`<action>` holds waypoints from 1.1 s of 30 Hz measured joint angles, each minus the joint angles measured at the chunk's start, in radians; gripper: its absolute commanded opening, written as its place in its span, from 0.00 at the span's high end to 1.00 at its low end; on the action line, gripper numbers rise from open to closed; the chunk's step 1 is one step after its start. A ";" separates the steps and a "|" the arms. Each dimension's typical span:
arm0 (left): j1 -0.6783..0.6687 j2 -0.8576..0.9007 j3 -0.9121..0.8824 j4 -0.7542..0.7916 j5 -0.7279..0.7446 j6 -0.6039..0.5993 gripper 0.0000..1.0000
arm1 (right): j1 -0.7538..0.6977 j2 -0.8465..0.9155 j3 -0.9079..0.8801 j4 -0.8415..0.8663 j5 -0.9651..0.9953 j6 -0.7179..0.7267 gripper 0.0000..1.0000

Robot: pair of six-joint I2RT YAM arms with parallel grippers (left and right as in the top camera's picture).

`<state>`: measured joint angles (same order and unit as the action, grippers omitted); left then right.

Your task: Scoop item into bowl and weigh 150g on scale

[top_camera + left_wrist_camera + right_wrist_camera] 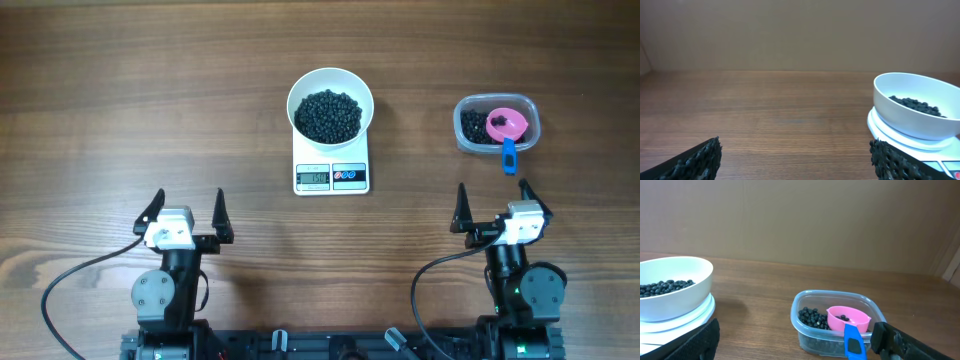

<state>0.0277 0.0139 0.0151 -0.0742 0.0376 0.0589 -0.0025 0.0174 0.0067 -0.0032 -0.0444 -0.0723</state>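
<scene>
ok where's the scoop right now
In the overhead view the pink scoop lies in the clear tub on the right, just ahead of the right gripper.

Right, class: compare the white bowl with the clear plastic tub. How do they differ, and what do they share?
The bowl is round and opaque white; the tub is clear and rounded-rectangular. The bowl sits on the scale; the tub rests on the table. The bowl holds only beans; the tub also holds a pink scoop. Both are open-topped and contain black beans.
</scene>
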 measured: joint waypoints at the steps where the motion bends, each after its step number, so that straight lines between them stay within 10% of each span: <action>1: 0.000 0.000 0.000 0.000 -0.002 0.005 0.00 | 0.000 0.000 0.000 0.000 0.000 0.000 0.00; 33: 0.000 0.000 0.000 0.000 -0.014 -0.035 0.00 | 0.000 0.000 0.000 0.000 0.000 0.000 0.00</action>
<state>0.0277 0.0139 0.0151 -0.0746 0.0238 0.0242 -0.0025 0.0174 0.0067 -0.0032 -0.0444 -0.0723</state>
